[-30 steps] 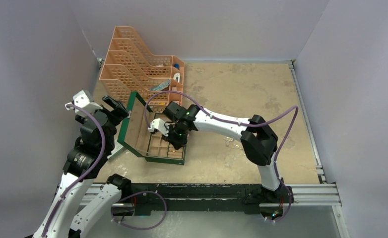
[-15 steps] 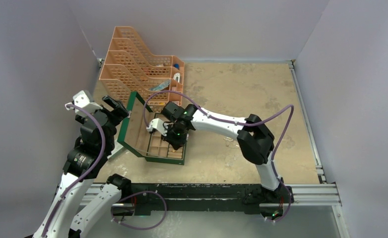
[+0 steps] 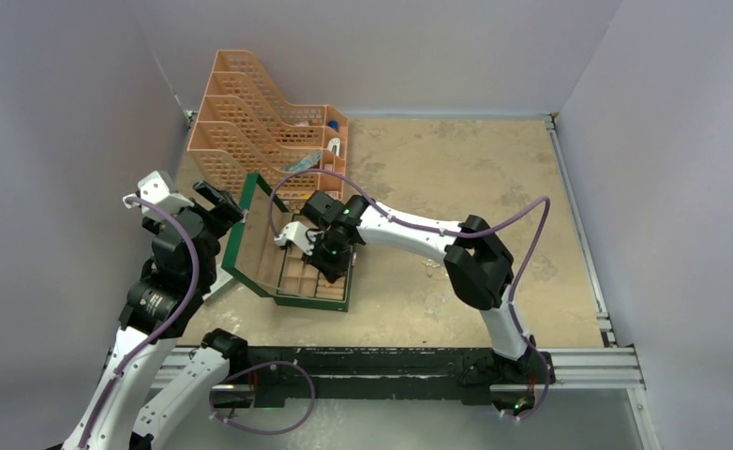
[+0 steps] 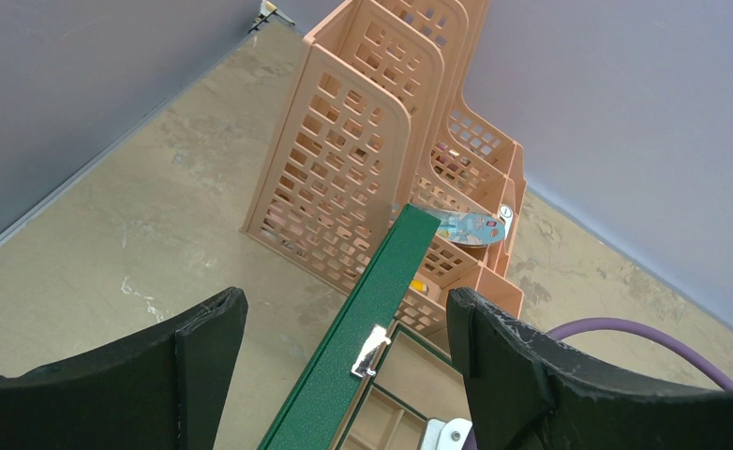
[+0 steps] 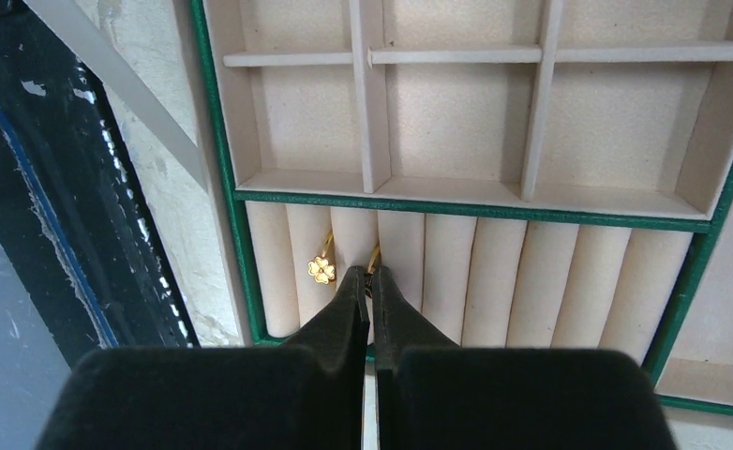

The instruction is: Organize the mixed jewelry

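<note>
The right gripper (image 5: 370,274) is reaching down into the open, green-edged jewellery box (image 5: 475,208), its black fingers (image 5: 349,309) pressing together with no gap showing between them. Their tips are resting over the row of cream padded ring rolls (image 5: 522,281) at the box's near end, just below the cream divided compartments (image 5: 456,122). A thin gold ring with a clover-shaped charm (image 5: 321,269) is sitting in a slot between rolls just left of the fingertips. A second thin gold ring (image 5: 376,253) is peeking out right at the tips, and whether they are pinching it cannot be told. The left gripper (image 4: 344,295) is hovering with its fingers spread wide on either side of the box's upright green lid (image 4: 381,300), apart from it. The peach plastic mesh file organizer (image 4: 372,169) is standing on the tan tabletop (image 3: 456,169) just beyond the lid.
</note>
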`<state>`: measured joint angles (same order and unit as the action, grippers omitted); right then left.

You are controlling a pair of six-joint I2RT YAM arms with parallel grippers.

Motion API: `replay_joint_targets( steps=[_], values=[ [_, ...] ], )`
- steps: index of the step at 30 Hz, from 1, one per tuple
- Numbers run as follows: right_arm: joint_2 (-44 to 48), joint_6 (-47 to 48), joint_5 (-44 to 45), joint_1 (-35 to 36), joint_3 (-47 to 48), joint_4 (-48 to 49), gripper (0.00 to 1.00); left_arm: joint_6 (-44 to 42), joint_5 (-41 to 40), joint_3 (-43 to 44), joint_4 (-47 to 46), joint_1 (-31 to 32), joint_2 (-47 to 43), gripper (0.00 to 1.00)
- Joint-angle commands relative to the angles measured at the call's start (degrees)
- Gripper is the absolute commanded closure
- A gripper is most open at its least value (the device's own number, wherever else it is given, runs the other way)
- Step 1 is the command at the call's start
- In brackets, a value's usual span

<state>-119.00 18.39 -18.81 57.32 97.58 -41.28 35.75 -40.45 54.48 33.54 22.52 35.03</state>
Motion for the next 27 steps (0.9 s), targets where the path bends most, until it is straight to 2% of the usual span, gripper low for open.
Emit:
replay_joint_targets(
  steps=[1, 12, 19, 27],
  values=[
    [-1.3, -0.5, 2.9, -0.2, 2.4, 2.0, 1.0, -1.2, 0.1, -0.1, -2.4, -0.2, 0.1, 0.22],
    [-1.1, -2.9, 3.3, -0.2, 2.4, 2.5, 1.0, -1.2, 0.2, -0.2, -2.4, -0.2, 0.1, 0.22],
    [1.8, -5.2, 3.5, -0.5, 0.8, 2.8, 0.79, -1.2, 0.4, -0.1, -2.4, -0.2, 0.2, 0.22],
    [6.3, -6.5, 3.9, -1.3, -1.7, 3.9, 0.7, -1.2, 1.4, -0.1, -2.5, -0.2, 0.6, 0.22]
  ],
)
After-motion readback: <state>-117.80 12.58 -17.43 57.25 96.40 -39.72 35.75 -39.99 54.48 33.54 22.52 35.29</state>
